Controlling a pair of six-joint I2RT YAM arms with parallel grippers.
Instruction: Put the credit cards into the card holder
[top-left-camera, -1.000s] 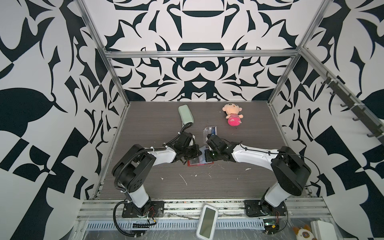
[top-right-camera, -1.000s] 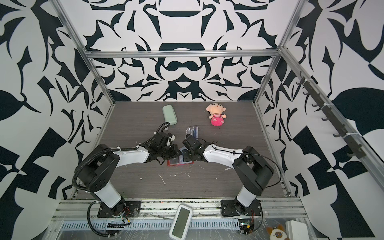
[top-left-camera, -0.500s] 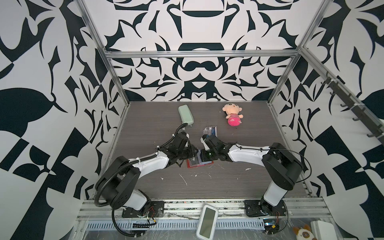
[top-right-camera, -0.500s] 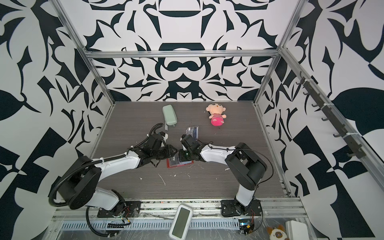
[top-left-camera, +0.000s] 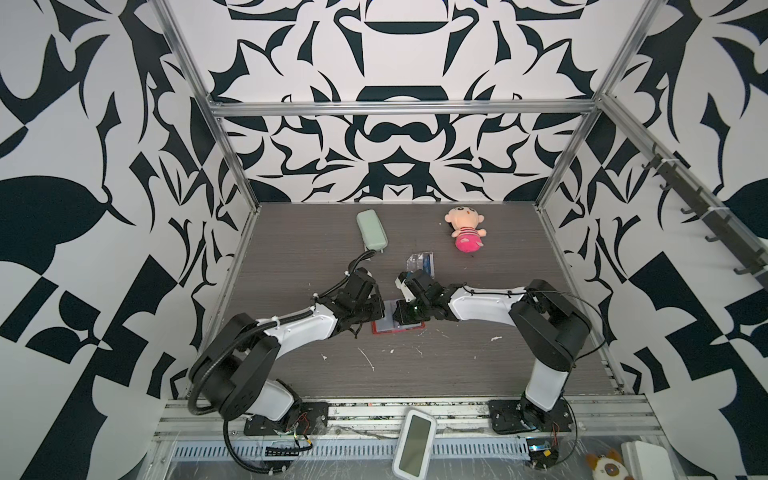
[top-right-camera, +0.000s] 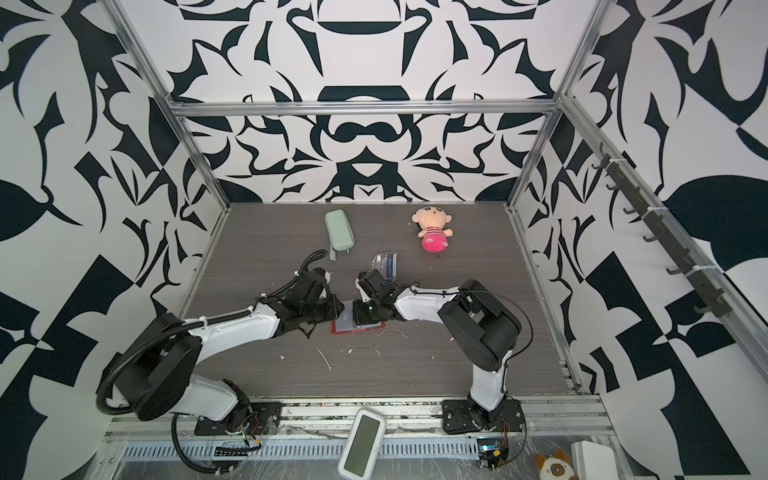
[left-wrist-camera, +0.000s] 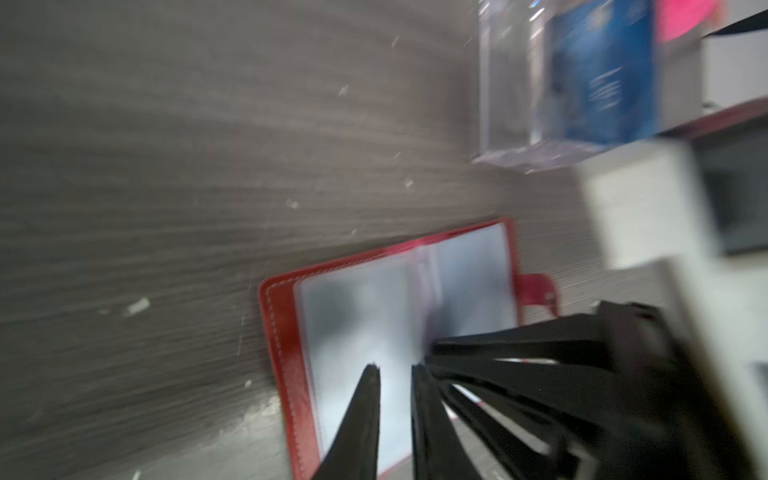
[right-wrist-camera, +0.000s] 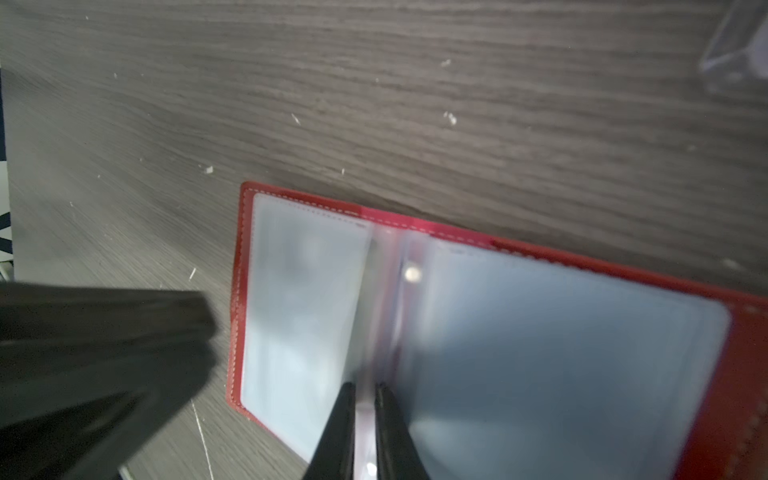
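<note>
1. Left claw (top-left-camera: 383, 311) and right claw (top-left-camera: 405, 312) meet low over the card holder (top-left-camera: 388, 327) in both top views, the left one at its left edge and the right one over its right half; their fingers are too small here to judge. The card holder lies open and flat on the desk (top-left-camera: 291, 270), about midway between near and far. A clear box (top-left-camera: 413, 262) with a blue card (top-left-camera: 427, 266) inside sits near its far side, apart from it. Farther back lie a green case (top-left-camera: 371, 230) on the left and a doll (top-left-camera: 465, 232) on the right
2. Left wrist view, blurred: the left claw (left-wrist-camera: 395, 370) has its fingers a narrow gap apart over a clear sleeve, with nothing between them. The snap tab (left-wrist-camera: 536, 291) juts from the red cover, and the right claw's black fingers lie just beside
3. Right wrist view: the right claw (right-wrist-camera: 363, 390) has its fingers slightly apart, straddling the middle fold of the sleeves (right-wrist-camera: 561, 353); whether they touch it cannot be told
</note>
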